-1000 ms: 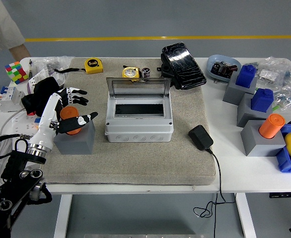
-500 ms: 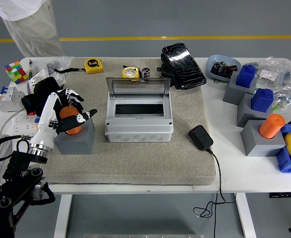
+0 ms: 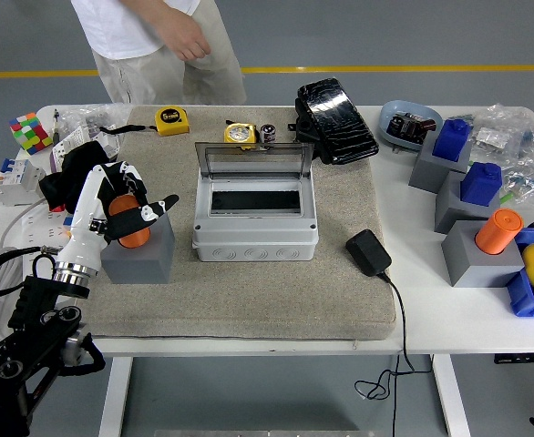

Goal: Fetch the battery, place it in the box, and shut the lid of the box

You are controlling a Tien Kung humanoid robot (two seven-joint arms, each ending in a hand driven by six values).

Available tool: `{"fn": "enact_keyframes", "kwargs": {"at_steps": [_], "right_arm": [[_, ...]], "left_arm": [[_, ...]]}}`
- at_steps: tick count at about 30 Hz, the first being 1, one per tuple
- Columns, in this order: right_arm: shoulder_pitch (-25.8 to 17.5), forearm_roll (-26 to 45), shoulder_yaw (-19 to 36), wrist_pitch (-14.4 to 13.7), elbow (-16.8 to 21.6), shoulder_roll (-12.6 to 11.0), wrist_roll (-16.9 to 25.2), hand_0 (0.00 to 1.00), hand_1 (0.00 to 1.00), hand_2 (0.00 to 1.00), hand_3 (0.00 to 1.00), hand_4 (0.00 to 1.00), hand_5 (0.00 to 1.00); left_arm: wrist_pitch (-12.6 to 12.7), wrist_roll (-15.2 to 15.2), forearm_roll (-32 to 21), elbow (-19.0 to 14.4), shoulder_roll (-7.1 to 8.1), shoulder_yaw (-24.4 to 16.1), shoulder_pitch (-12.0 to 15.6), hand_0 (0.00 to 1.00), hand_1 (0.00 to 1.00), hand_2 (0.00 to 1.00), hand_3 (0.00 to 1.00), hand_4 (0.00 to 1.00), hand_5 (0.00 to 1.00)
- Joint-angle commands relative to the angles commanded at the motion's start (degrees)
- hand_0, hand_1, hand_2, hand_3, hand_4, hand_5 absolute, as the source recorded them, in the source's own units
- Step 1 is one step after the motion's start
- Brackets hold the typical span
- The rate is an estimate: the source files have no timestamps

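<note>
My left arm (image 3: pixel 30 328) enters from lower left corner, black lower links, white forearm rising up and forward. My left hand (image 3: pixel 128 208) at forearm's end, palm turned right, fingers curled partway. Thumb (image 3: pixel 154 212) pointing right, other fingertips bent above it. Whether grip is closed on the battery, cannot tell. Of right arm, only a fingertip visible, at lower right corner.

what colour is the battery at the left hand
Orange, seen in the head view: the battery sits in a grey block.

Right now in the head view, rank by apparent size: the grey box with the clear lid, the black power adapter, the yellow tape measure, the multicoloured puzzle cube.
1. Grey box
2. Black power adapter
3. Multicoloured puzzle cube and yellow tape measure: look alike.
</note>
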Motion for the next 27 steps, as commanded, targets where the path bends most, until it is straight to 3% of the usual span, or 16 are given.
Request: {"fn": "enact_keyframes", "kwargs": {"at_steps": [17, 27], "right_arm": [[-0.19, -0.12, 0.44, 0.02, -0.04, 0.07, 0.02, 0.661, 0.631, 0.633, 0.545, 0.938, 0.442], [-0.15, -0.21, 0.47, -0.02, 0.06, 0.31, 0.15, 0.660, 0.631, 0.632, 0.545, 0.938, 0.441]], "left_arm": [[-0.14, 0.85, 2.50, -0.29, 0.14, -0.16, -0.82, 0.037, 0.039, 0.152, 0.216, 0.942, 0.002], [-0.18, 1.22, 4.79, -2.17, 0.18, -0.82, -0.76, 0.036, 0.034, 0.152, 0.214, 0.930, 0.002]]}}
